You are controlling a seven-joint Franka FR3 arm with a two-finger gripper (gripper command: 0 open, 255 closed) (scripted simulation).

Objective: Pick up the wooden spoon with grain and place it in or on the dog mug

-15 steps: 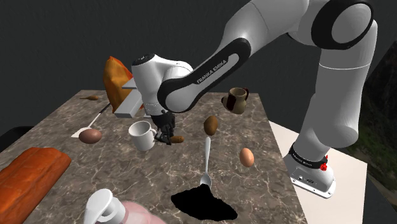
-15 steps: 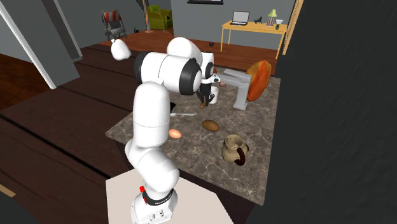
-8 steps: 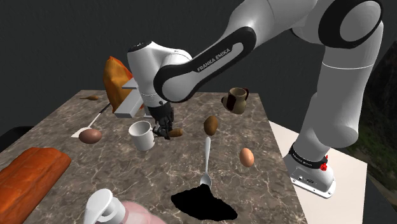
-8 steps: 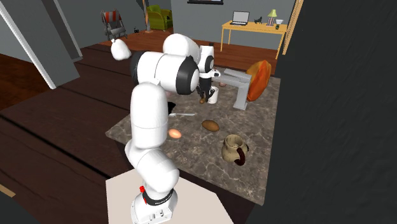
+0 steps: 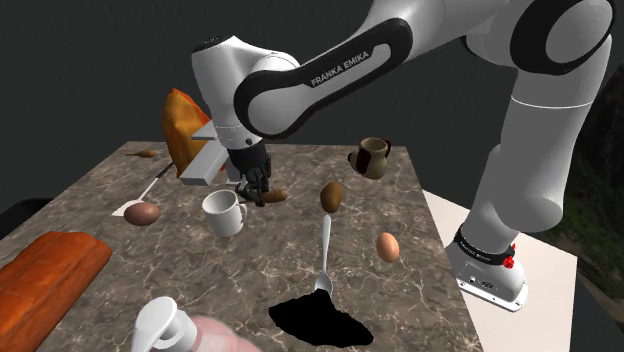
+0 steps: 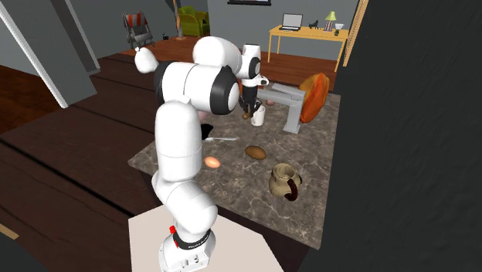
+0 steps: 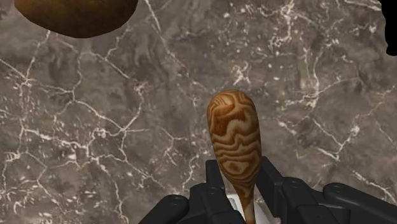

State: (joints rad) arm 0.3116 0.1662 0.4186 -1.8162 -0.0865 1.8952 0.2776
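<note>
The wooden spoon, its bowl streaked with wavy light and dark grain, is sitting between the two black fingers of the gripper, which is clamping the handle just below the bowl so that the bowl is sticking out past the fingertips over the marbled brown table. In the shoulder view the spoon is showing as a short brown stub jutting from the gripper toward that view's right, just beside and slightly behind the white mug, close to the level of its rim. In the second exterior view the gripper is hanging right next to the mug, and the white arm is arching over the table from the stand. On the shoulder view's right of the mug a brown potato-like lump is standing, with a metal spoon lying nearer the camera, its bowl at the edge of a black patch in the tabletop, and a tan egg beside it. A brown jug is sitting near the far edge. On the mug's other side a darker egg is resting, and an orange loaf-shaped thing is leaning behind a grey block.
</note>
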